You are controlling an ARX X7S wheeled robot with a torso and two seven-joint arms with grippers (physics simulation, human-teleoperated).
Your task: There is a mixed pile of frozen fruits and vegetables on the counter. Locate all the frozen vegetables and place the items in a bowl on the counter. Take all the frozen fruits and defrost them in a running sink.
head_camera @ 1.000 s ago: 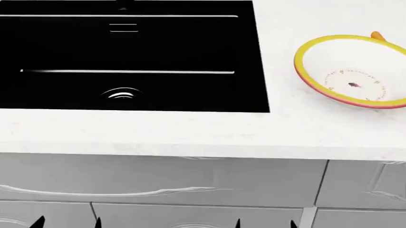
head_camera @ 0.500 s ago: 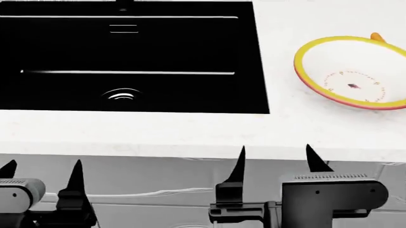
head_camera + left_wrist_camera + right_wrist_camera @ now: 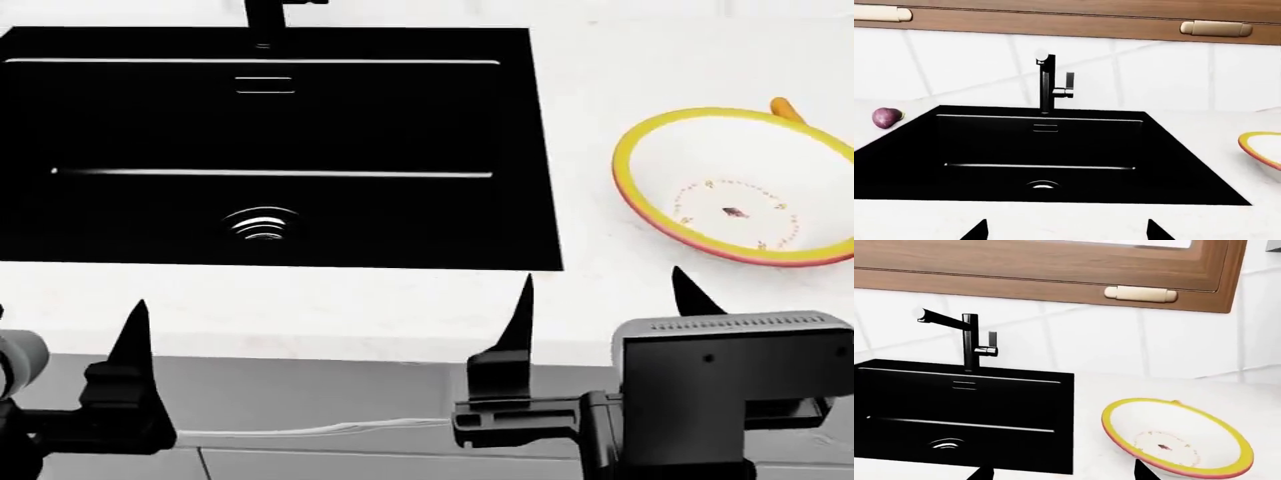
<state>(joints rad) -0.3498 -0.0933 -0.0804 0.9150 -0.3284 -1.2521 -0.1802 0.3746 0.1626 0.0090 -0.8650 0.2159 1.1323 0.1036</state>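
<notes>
Black finger tips at the near edge: left gripper (image 3: pixel 67 340) and right gripper (image 3: pixel 601 310), both with jaws spread apart, both carrying nothing, hovering at the front lip of the desk (image 3: pixel 334 310)

Sink (image 3: pixel 267 150) sits just ahead of the left gripper, basin dry and bare, only the ringed drain (image 3: pixel 263 224) showing. Faucet (image 3: pixel 1047 82) at its far rim, no water visible, lever not obviously moved

Bowl (image 3: pixel 641 150) is ahead of the right gripper and slightly to its outer side, nothing in it. A small orange bit (image 3: pixel 787 108) pokes out behind its far rim, can't tell what it is

Eggplant (image 3: pixel 885 118) lies on the desk beyond the sink's far corner, on the outer side of the left gripper, well apart from both grippers. Pear and the other fruit: not in any view

Progress, my read: basically zero. No veg in bowl, no fruit in sink, tap off. Left to do: fetch eggplant to bowl, find both fruits, drop them in sink, run water

Surface: white speckled stone-look top, pale grey cabinet fronts (image 3: pixel 334 420) below. Behind: white tiled wall (image 3: pixel 1107 350), wood window frame (image 3: pixel 1054 270) with pale handles above
</notes>
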